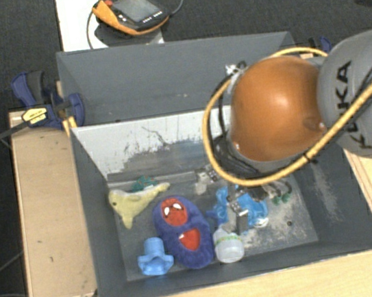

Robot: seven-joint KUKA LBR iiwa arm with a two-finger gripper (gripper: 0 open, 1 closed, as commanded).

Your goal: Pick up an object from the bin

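My gripper [242, 220] reaches down into the right half of the bin floor, its lower end set into a light blue plastic toy [253, 209]. Much of that toy is hidden by the gripper and the arm above it. Just left of the gripper, near the front wall, lies a small pale green-white capped container [228, 247]. Further left lies a dark blue plush [185, 233] with a red spider-mask face and a red patch.
A small light blue plastic piece [154, 256] sits at the front left. A pale yellow floppy toy [135, 200] and a green bit [140, 184] lie at the back left. Small green bits [281, 196] lie right of the gripper. The arm's orange cover overhangs the bin's right side.
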